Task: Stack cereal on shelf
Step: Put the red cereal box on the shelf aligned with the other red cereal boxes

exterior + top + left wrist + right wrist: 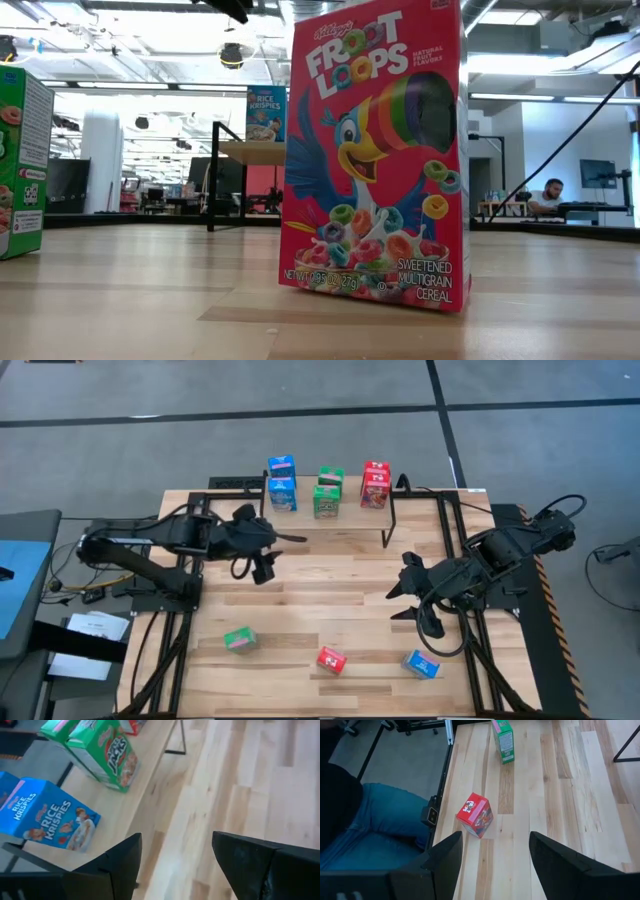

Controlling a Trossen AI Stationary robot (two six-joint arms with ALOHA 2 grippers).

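Bare table point(330, 585) lies open between the shelf point(340, 518), crowded along its back with paired blue point(282, 482), green point(327, 494) and red boxes point(375, 485), and three loose boxes point(332, 659) standing well apart along the near edge.

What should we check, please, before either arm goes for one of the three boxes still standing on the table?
1. Left tool empty, fingers apart: ok.
2. Right tool empty, fingers apart: ok.
3. Green box, red box and blue box upright and apart on the table: ok.
4. Shelf holds pairs of blue, green and red: ok.
5. Person's leg beside the table edge near the red box: not ok.
6. Room for a third box with each pair: cannot tell.
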